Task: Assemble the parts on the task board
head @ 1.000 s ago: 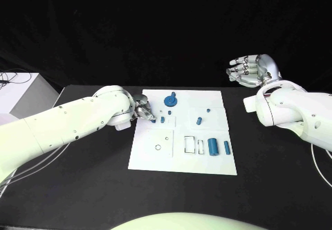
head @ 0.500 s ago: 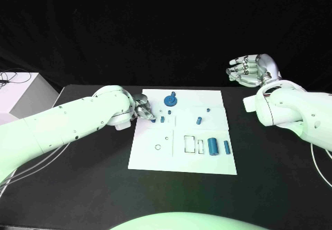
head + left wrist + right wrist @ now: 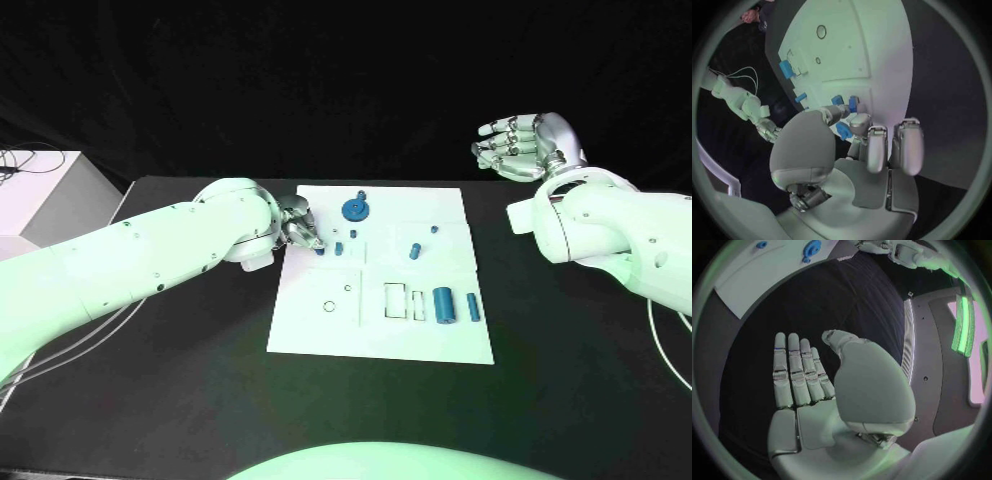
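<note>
The white task board (image 3: 378, 330) lies mid-table. At its upper left my left hand (image 3: 299, 228) pinches a small blue peg (image 3: 319, 249) between thumb and a finger; the left wrist view shows that peg (image 3: 844, 131) between the fingertips (image 3: 859, 121). Just beyond it stand two more pegs (image 3: 837, 100) (image 3: 852, 103). A blue gear (image 3: 356, 210) sits on the board's far part. Two further pegs (image 3: 414, 250) (image 3: 434, 230) stand to the right. Two blue cylinders (image 3: 444, 305) (image 3: 472, 308) lie by the rectangular slots (image 3: 394, 298). My right hand (image 3: 522, 147) hangs raised off the board's far right, holding nothing.
A white box (image 3: 43, 195) stands at the table's left edge with cables beside it. Two round holes (image 3: 346, 290) (image 3: 330, 306) mark the board's lower left. Black tabletop (image 3: 173, 380) surrounds the board on all sides.
</note>
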Controlling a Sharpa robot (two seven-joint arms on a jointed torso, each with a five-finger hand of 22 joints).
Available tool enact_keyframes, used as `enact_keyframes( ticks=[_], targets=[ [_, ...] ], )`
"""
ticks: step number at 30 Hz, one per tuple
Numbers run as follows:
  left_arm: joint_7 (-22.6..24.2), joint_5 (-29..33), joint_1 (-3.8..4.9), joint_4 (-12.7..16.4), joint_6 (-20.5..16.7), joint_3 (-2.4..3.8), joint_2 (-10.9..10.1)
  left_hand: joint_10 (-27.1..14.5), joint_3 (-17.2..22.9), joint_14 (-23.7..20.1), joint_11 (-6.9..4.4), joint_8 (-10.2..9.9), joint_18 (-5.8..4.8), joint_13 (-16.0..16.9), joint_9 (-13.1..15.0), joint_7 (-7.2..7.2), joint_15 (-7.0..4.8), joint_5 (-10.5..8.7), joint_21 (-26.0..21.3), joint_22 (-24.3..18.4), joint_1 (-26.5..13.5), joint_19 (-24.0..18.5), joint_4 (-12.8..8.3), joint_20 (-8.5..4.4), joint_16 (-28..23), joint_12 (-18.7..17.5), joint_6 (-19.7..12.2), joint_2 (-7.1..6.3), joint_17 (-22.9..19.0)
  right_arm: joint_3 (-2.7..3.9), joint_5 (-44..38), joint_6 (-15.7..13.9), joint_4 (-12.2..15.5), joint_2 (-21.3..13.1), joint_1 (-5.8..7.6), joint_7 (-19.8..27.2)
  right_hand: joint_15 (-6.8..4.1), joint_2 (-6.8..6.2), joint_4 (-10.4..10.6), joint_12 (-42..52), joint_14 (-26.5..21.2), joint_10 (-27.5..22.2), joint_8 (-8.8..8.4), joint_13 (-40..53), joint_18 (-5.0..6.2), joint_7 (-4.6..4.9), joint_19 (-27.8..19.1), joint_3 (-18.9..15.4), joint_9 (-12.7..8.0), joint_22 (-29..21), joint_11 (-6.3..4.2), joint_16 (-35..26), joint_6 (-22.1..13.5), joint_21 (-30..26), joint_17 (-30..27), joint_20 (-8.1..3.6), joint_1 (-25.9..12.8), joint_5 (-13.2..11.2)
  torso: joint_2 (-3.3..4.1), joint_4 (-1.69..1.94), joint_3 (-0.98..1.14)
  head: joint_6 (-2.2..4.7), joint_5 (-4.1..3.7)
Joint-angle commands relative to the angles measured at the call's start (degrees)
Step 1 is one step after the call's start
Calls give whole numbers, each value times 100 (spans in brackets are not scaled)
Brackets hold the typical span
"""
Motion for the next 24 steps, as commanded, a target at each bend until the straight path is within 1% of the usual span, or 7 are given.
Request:
enact_keyframes(
  ticks=[1,15,20,24],
  targets=[
    [73,0,-20,35,65,-8,10,37,942,617,5,36,-22,-9,60,-53,-39,17,22,547,-11,47,-894,1,19,2,112,27,1509,1,-16,33,2,5,-6,77,29,32,-27,-19,20,19,-29,-11,69,120,16,-11,-7,-11,38,-32,-20,-33,-8,37,-54,27,-2,1,-3,5,1],
    [96,-49,-21,32,211,-7,-2,37,946,617,5,37,-22,-14,61,-53,-38,11,21,544,-15,45,-895,0,19,-1,113,28,1509,1,-12,66,-3,7,-13,58,32,34,-24,-21,22,19,-33,-26,70,121,17,-15,-8,-28,40,-43,-19,-38,-18,40,-69,36,-2,3,0,2,5],
    [104,-224,-21,36,141,-7,-6,38,951,617,5,37,-22,-14,61,-54,-38,7,21,544,-16,45,-897,-1,19,-1,115,27,1509,1,-8,71,-5,6,-15,57,32,34,-24,-21,22,19,-33,-26,70,121,17,-15,-8,-28,40,-43,-19,-38,-18,40,-69,36,0,0,-3,1,7],
    [115,-353,-22,45,20,-7,-11,48,960,617,3,39,-24,4,63,-55,-38,3,25,552,-14,50,-903,-2,19,10,119,28,1509,1,-5,76,-5,7,-18,59,34,35,-22,-22,22,17,-38,-38,69,123,16,-19,-9,-43,42,-54,-21,-43,-26,42,-79,41,-1,-1,-1,2,4]
  ],
)
